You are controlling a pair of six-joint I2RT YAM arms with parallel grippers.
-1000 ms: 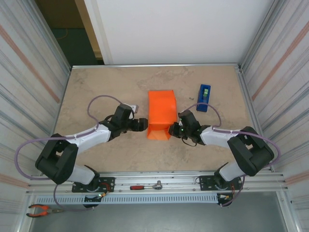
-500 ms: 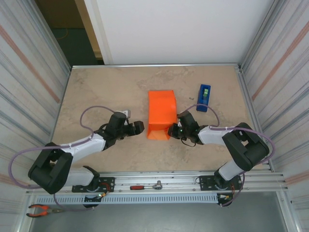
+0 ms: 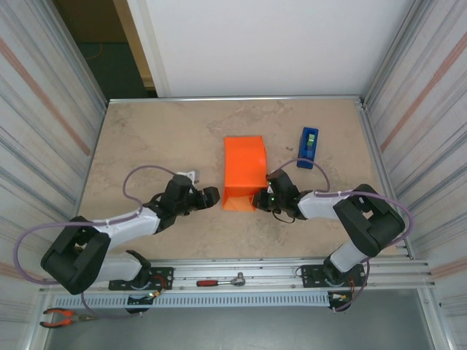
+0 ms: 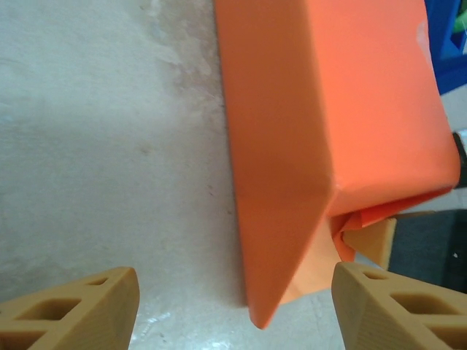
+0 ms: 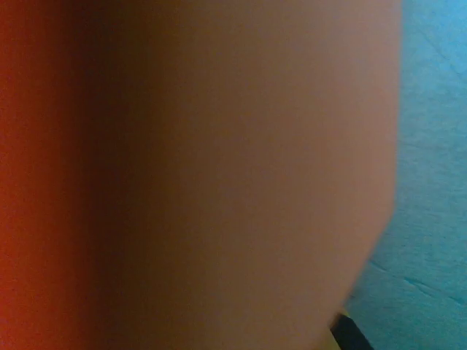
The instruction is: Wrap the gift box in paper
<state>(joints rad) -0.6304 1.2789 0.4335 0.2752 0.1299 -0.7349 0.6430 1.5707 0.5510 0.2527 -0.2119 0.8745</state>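
1. From above: the paper (image 3: 244,171) covers a block mid-table, the gift box presumably hidden inside. The right gripper (image 3: 261,195), fingers together, noses the near end, likely tucking the flap. The left gripper (image 3: 208,195) hovers just beside.
2. Left wrist: fingers (image 4: 73,310) spread wide, holding nothing; the paper's near flap gapes.
3. Right wrist: blurred orange paper up close. No legible writing anywhere.

Orange paper (image 3: 244,171) folded box-shaped lies on the table (image 3: 160,138), near end loose.

No legible text, label, brand, number or sign was found in any view. The orange paper (image 3: 244,171) is plain on every visible face. The blue tape dispenser (image 3: 309,146) is too small for any marking to be read.
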